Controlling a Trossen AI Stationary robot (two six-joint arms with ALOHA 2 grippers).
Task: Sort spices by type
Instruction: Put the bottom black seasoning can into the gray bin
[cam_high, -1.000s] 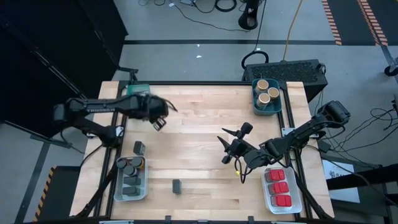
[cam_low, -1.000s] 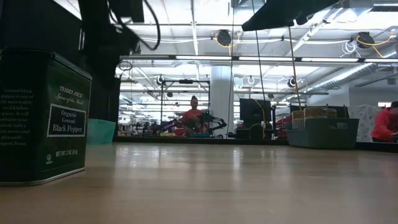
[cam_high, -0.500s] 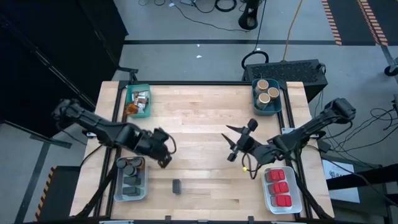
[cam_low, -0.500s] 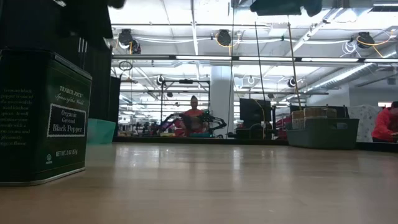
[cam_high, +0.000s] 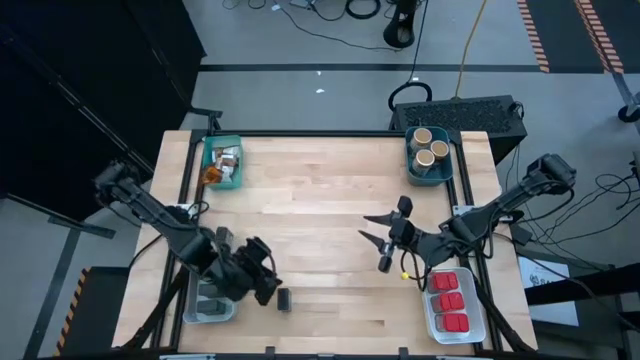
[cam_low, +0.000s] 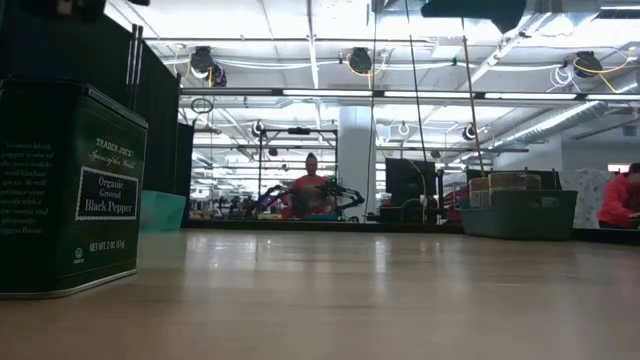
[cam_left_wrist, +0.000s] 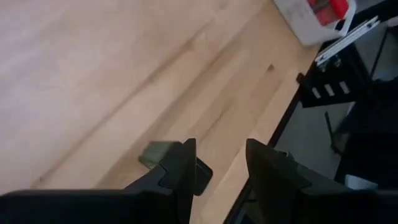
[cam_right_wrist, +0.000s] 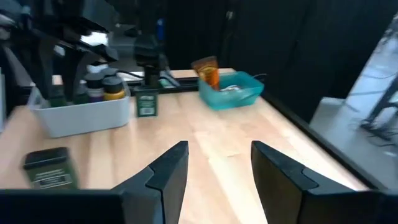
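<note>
Pale wood tabletop, mostly sorted: tan cylinders (cam_high: 428, 150) fill one teal bin (cam_high: 412, 170), red tins (cam_high: 449, 300) a white tray (cam_high: 431, 318), packets (cam_high: 223, 162) another teal bin (cam_high: 238, 178). Two dark tins remain loose: one black pepper tin (cam_high: 284, 299) near the front edge, another (cam_high: 224, 238) beside the dark-jar tray (cam_high: 210, 315). The left gripper (cam_high: 266, 288) hovers beside the front tin, fingers parted, empty; the right gripper (cam_high: 384, 244) waits mid-table, parted, empty.

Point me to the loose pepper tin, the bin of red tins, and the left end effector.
Pepper tin (cam_high: 284, 299): high view, its dark top.
Red-tin bin (cam_high: 431, 316): high view, its left rim.
Left end effector (cam_high: 271, 291): high view, between its fingertips.
</note>
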